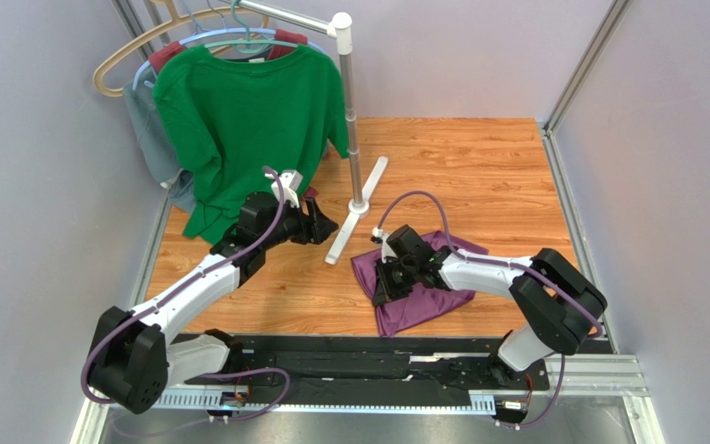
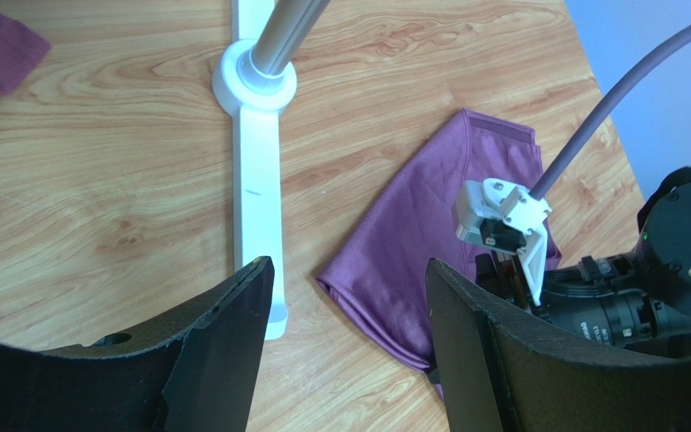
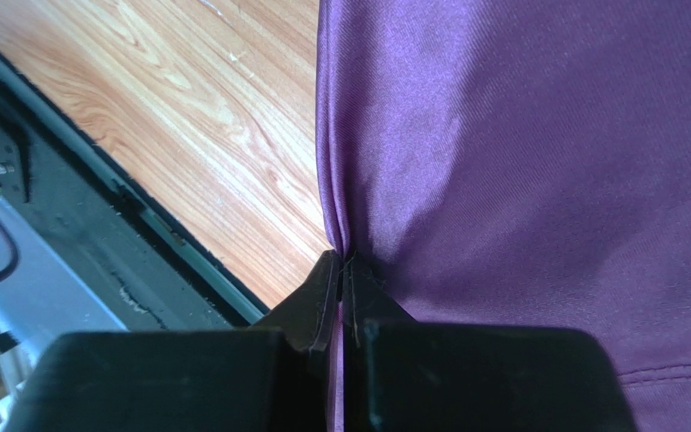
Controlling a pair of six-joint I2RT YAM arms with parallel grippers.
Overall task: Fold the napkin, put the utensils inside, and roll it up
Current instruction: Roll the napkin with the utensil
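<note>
The dark purple napkin (image 1: 416,313) lies crumpled on the wooden table, right of centre. My right gripper (image 1: 385,289) is on its left edge. In the right wrist view the jaws are pressed together on a pinched fold of the napkin (image 3: 520,162), with cloth running down between them at my right gripper (image 3: 344,261). My left gripper (image 1: 320,222) hovers near the rack's foot, left of the napkin. It is open with nothing between its fingers (image 2: 232,324), and the napkin (image 2: 421,234) shows beyond them. The utensils are out of view.
A green T-shirt (image 1: 248,120) hangs from a rack whose pole (image 1: 351,120) stands on a white base (image 1: 357,217) (image 2: 254,162) mid-table. A maroon garment (image 2: 2,54) lies behind it. A black rail (image 3: 97,207) runs along the near edge. Walls enclose the sides.
</note>
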